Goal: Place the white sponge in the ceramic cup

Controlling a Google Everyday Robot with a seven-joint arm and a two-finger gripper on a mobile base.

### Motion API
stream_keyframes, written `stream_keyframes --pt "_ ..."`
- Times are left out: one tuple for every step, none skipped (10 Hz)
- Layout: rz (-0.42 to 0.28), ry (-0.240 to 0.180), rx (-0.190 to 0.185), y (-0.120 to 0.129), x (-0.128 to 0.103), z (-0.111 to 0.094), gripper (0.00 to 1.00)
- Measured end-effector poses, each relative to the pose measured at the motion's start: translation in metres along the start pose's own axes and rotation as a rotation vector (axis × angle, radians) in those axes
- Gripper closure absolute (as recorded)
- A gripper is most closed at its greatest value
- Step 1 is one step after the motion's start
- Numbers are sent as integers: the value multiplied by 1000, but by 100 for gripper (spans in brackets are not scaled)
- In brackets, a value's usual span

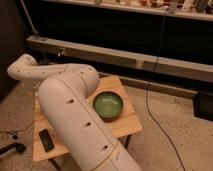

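A robot's white arm (pixel 75 117) folds across a small wooden tabletop (pixel 129 126), blocking the view of nearly everything left of a wide green bowl (pixel 108 105) (glossy inside, darker at the rim). The ceramic cup and the white sponge cannot be seen from this angle. The gripper is also out of sight, hidden by the arm's bulk, and its state cannot be told. In front of the bowl and to its left, a flat black object (pixel 46 140) lies near the tabletop's edge. Right of the bowl, a black cable (pixel 156 95) trails down to the speckled floor (pixel 175 145). Behind the bowl runs a long metal rail (pixel 135 62).
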Motion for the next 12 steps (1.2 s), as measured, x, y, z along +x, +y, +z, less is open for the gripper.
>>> stream_keyframes --pt "2 0 -11 11 0 2 35" --pt "-9 8 -34 30 4 3 35" --pt "-33 15 -55 50 10 5 35" --pt "-49 22 -63 62 15 7 35" --pt "-54 16 -62 68 11 11 35" --pt "-47 12 -59 71 8 14 35" --pt "-25 7 -45 72 2 18 35" --pt "8 -1 -23 70 -7 25 35" --pt "29 -3 -6 68 -13 31 35" --pt "51 -4 9 69 -18 38 35" --pt "60 -5 22 72 -21 45 35" --pt "67 -1 31 73 -22 51 35"
